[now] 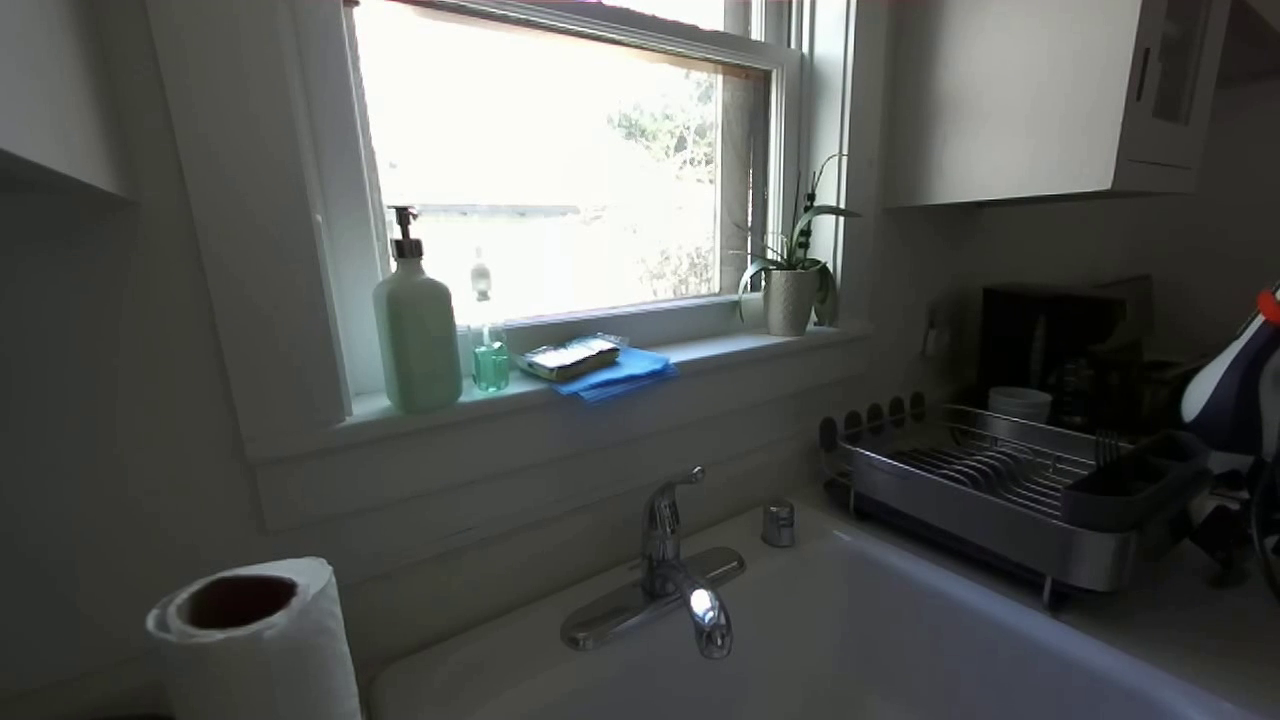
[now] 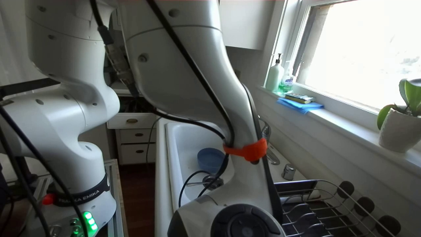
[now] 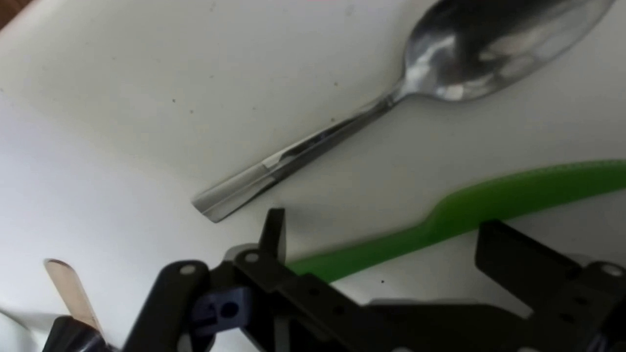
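Note:
My gripper (image 3: 381, 222) is open, its two black fingers wide apart in the wrist view. A green plastic knife (image 3: 455, 210) lies on a white surface under and between the fingers, its handle end hidden behind the left finger. Whether the fingers touch it I cannot tell. A metal spoon (image 3: 337, 134) lies just beyond, its bowl at the upper right and its handle end near the left fingertip. A flat wooden stick (image 3: 73, 293) and a dark shiny object (image 3: 73, 337) are at the lower left. The gripper is at the far right edge of the first exterior view and out of sight in the second.
A dish rack (image 1: 960, 505) stands right of the sink (image 2: 174, 148). A faucet (image 1: 690, 590) rises behind the sink, and a blue bowl (image 2: 210, 159) sits in it. Bottles (image 1: 418, 340) and a potted plant (image 1: 788, 300) stand on the windowsill. A paper towel roll (image 1: 260, 660) stands nearby.

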Tool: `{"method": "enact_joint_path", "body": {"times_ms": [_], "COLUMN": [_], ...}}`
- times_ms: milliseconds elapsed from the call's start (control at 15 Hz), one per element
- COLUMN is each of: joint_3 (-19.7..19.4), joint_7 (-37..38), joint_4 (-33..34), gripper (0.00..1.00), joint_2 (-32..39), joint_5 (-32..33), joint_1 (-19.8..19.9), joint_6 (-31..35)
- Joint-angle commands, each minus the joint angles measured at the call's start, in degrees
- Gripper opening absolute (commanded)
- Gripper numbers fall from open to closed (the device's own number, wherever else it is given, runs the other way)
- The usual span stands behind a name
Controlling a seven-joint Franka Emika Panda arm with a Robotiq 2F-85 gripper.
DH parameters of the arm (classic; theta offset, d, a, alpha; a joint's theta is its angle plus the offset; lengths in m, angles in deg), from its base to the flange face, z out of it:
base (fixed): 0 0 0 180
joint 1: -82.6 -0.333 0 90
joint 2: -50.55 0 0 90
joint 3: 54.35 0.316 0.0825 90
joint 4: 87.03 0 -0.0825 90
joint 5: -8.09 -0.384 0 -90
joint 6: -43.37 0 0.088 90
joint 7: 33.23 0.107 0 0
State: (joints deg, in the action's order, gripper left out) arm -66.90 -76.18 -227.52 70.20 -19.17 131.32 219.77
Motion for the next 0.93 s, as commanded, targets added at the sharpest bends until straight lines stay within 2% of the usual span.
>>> {"method": "enact_joint_path", "body": {"times_ms": [0, 200, 533, 867], "joint_3": [2.2, 5.1, 12.7, 17.3], "joint_7": [-1.6, -3.7, -8.1, -9.5], "joint_4": [0.2, -0.3, -1.1, -2.0], "gripper": [1.0, 1.0, 1.0, 1.0], "joint_2": [-1.2, -2.5, -4.2, -4.3], "joint_5": [-0.9, -1.7, -5.1, -7.8], "joint_1": [2.3, 5.3, 12.6, 17.1], "joint_6": [-1.1, -1.2, -0.1, 1.5]}}
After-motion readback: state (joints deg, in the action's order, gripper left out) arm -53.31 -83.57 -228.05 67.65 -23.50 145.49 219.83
